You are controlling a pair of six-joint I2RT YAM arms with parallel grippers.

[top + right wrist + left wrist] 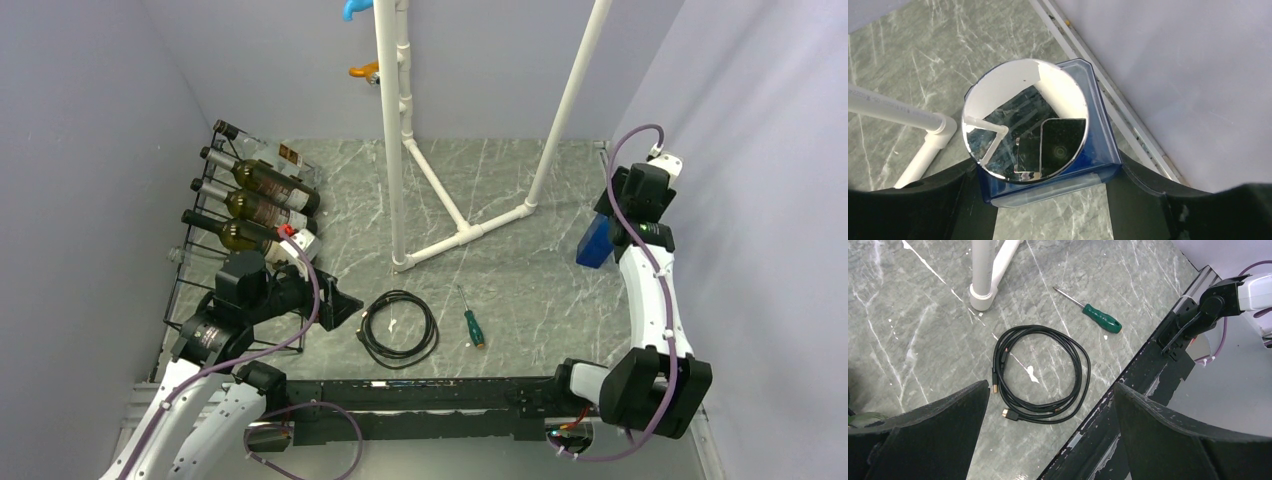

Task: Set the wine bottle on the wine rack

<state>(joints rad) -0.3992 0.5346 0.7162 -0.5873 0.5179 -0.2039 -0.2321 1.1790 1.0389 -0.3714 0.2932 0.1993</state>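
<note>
Black thin wire forms the wine rack (195,262), set against the left edge of the marbled surface (530,290) and reaching toward its far-left corner. The wine bottle (238,236), dark green glass with a pale label at its wide end, lies slanted across the rack's bars with its neck toward the left edge. It is the second from the near edge in a row with four other bottles (265,183). It appears seated already, so the step in hand is judged to be the retreat.

Left gripper (1050,390): jaws spread wide, nothing between them, close to the bottle's wide end, facing a coiled cable (1086,371) and a green-handled screwdriver (1103,319).

To retreat well, keep the jaws spread, draw back along the bottle's axis, and lift before swinging. That way neither a finger nor the purple wrist cable (303,333) catches the wire or nudges the bottle.

Right gripper (1045,165): at the right edge, jaws straddling a blue box (1058,186) that carries a round mirror (1023,115). They pinch it.
</note>
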